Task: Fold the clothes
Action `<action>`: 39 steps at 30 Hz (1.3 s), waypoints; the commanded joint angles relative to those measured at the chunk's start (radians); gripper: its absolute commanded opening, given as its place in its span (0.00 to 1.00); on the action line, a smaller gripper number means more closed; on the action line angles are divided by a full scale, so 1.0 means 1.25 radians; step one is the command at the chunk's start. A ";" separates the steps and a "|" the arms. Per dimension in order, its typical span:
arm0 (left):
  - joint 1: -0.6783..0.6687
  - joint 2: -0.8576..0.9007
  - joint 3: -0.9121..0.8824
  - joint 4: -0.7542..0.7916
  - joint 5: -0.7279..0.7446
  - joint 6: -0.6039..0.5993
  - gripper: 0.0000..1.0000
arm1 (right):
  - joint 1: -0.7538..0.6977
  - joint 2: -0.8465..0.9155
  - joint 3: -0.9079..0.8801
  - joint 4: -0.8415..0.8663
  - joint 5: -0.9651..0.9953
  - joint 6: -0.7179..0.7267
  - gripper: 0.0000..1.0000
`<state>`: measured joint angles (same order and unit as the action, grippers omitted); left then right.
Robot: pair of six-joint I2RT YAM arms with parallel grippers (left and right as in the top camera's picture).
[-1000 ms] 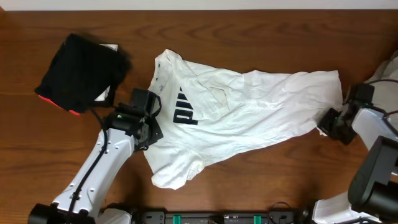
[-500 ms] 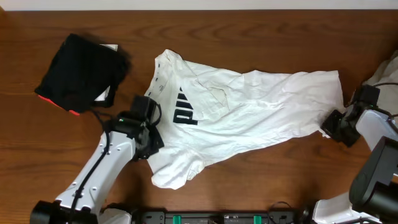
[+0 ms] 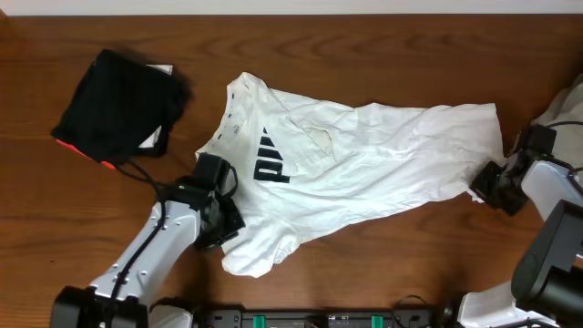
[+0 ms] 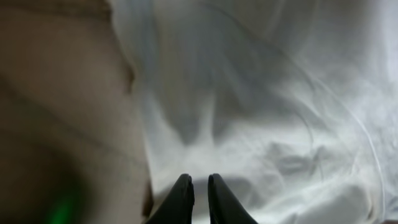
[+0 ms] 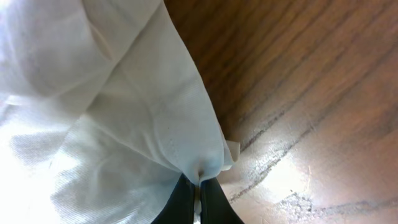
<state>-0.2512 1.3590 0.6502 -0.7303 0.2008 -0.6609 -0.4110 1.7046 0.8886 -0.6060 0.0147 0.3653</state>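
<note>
The white T-shirt (image 3: 364,155) lies crumpled across the middle of the wooden table, its black "PUMA" lettering (image 3: 271,164) partly showing. My left gripper (image 3: 228,219) sits at the shirt's lower left edge. In the left wrist view its fingers (image 4: 200,183) are nearly together over white cloth (image 4: 280,112), with nothing seen pinched. My right gripper (image 3: 483,187) is at the shirt's right end. In the right wrist view it (image 5: 199,186) is shut on a fold of the shirt's edge (image 5: 112,93).
A black folded garment with a red-orange edge (image 3: 118,105) lies at the back left on a white sheet. Pale cloth (image 3: 567,105) shows at the right edge. Bare wood (image 3: 383,264) runs along the front.
My left gripper has slid toward the front along the shirt's left edge. The shirt and my right gripper have hardly moved.
</note>
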 commanded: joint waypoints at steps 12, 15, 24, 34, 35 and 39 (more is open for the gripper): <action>0.004 0.092 -0.089 0.123 -0.005 -0.026 0.13 | -0.037 0.006 -0.021 -0.117 0.198 0.023 0.01; 0.013 0.118 -0.084 0.125 -0.001 -0.026 0.13 | -0.048 0.007 -0.021 -0.135 0.315 0.080 0.01; 0.134 0.120 -0.081 0.113 0.000 0.049 0.08 | -0.162 0.006 -0.021 -0.125 0.364 0.159 0.01; 0.226 0.120 -0.068 0.109 -0.002 0.150 0.08 | -0.209 0.006 -0.020 -0.111 0.310 0.156 0.16; 0.226 0.120 -0.060 0.102 -0.002 0.158 0.08 | -0.209 0.006 -0.018 -0.111 0.307 0.156 0.19; 0.226 0.118 -0.009 0.049 -0.002 0.164 0.08 | -0.209 0.006 0.007 -0.131 0.267 0.146 0.50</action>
<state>0.0139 1.4723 0.6281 -0.6365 0.3485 -0.4953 -0.6579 1.7016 0.8700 -0.7620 0.3809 0.5522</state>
